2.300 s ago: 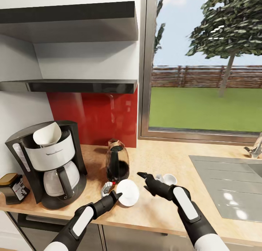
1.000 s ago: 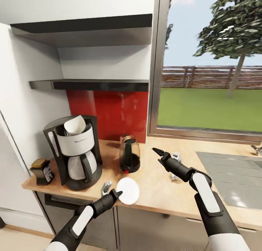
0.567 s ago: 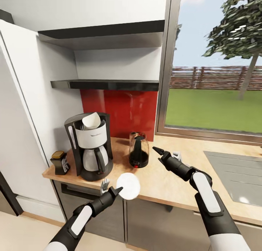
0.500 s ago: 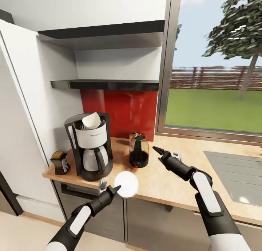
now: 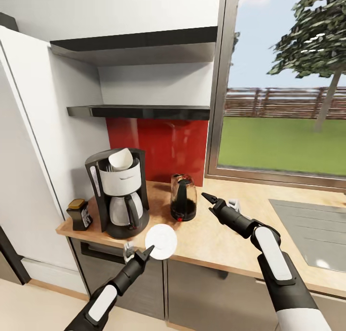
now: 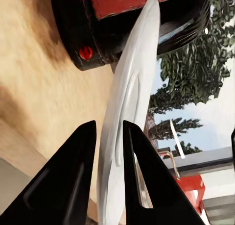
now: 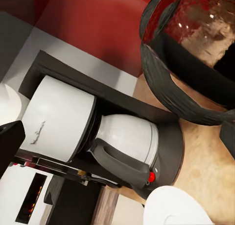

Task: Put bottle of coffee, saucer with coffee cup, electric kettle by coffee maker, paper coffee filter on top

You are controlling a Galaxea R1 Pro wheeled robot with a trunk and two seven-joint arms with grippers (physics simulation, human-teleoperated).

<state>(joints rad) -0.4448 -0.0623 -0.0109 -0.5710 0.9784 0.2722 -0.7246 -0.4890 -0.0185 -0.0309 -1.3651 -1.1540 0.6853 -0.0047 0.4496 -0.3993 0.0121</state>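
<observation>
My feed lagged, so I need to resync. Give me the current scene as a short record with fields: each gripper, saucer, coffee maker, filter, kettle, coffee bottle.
left gripper: shut on saucer's rim
saucer: held tilted over the counter's front edge
right gripper: over the countertop, holding nothing visible
coffee maker: on countertop
paper filter: in coffee maker's top
electric kettle: beside coffee maker
coffee bottle: on countertop, at the coffee maker's other side

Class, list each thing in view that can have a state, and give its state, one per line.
saucer: gripped on edge, held tilted off the counter
left gripper: shut on saucer
right gripper: above the counter, state unclear
coffee maker: upright on counter
paper filter: sitting on top of coffee maker
electric kettle: upright on counter
coffee bottle: upright, lid on
</observation>
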